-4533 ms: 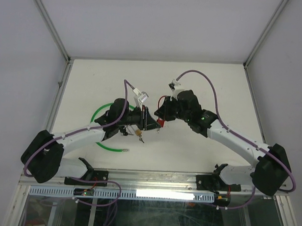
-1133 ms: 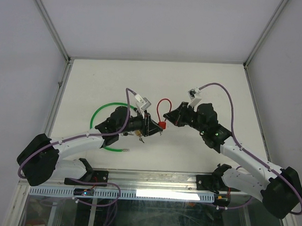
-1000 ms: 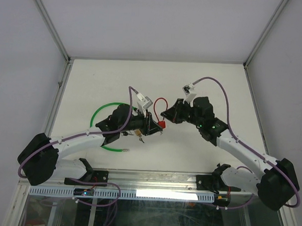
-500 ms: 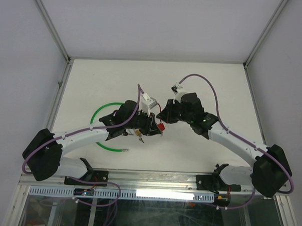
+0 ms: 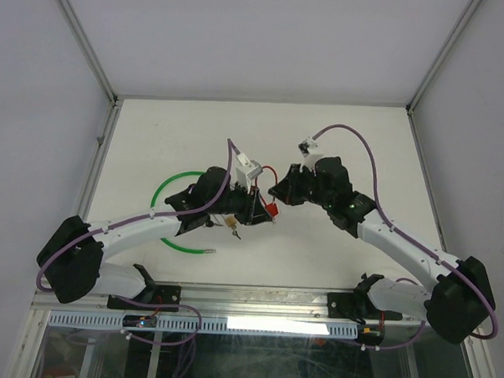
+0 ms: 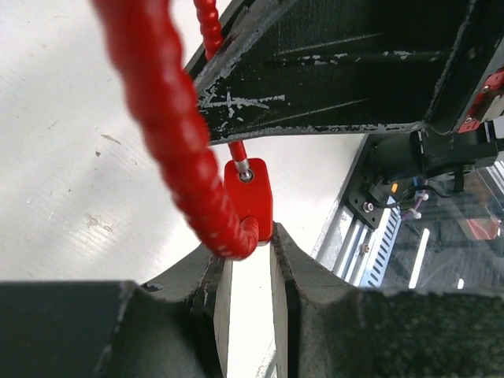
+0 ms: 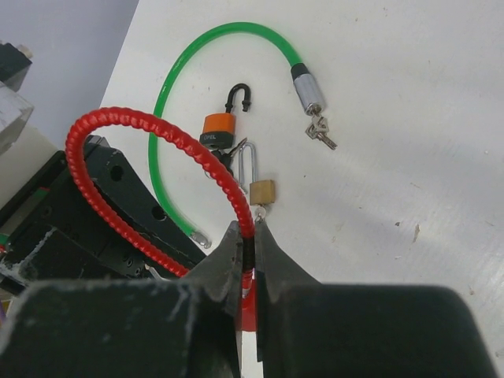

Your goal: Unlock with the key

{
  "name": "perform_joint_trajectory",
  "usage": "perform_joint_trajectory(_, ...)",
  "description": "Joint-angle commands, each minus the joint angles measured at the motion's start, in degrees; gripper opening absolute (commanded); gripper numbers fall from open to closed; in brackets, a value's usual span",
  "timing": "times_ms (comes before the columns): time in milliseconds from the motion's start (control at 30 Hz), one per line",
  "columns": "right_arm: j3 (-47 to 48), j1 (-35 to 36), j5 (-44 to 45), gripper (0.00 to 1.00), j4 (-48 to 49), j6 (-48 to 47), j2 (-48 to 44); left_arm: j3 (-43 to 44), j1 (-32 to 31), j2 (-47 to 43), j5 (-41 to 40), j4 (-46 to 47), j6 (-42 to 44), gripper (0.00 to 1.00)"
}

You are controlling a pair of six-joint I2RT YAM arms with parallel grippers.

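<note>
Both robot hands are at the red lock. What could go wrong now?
The left gripper pinches the red lock only at its fingertips, so a twist might make it slip out. The red cable curves right down into the right gripper, which is shut. What it grips is hidden, so it may be pinching the cable itself and could tug it or snag on it.

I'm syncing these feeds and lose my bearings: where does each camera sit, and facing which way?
Top external: above and behind the bases, looking down on the table; left arm and right arm show.
Left wrist: low, looking along its fingers at the red cable lock.
Right wrist: looking down past its fingers at the green cable lock and orange padlock.
Shared: all three show the red cable lock.
</note>
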Motion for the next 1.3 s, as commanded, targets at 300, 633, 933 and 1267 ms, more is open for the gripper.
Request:
perform_joint_trajectory(300,-6.67,0.23,-0.38,0.00,18.00,7.60,-3.57,-10.90,0.52,-6.17,2.04,27.00,-15.00,0.22)
perform_joint_trajectory(633,-14.44,3.09,8.76,0.00,30.43,22.82,-5.42,-18.28,0.53,-4.31,-4.37,44.33,-21.31,0.52)
perform_joint_trajectory(933,-17.02,5.45,12.95,0.00,33.86,27.17,-5.95,-21.38,0.52,-3.61,-11.10,48.86,-22.55,0.52)
perform_joint_trajectory(1267,-19.96,6.80,16.96,0.00,36.97,30.19,-6.85,-21.45,0.52,-1.78,-10.13,50.97,-23.15,0.31)
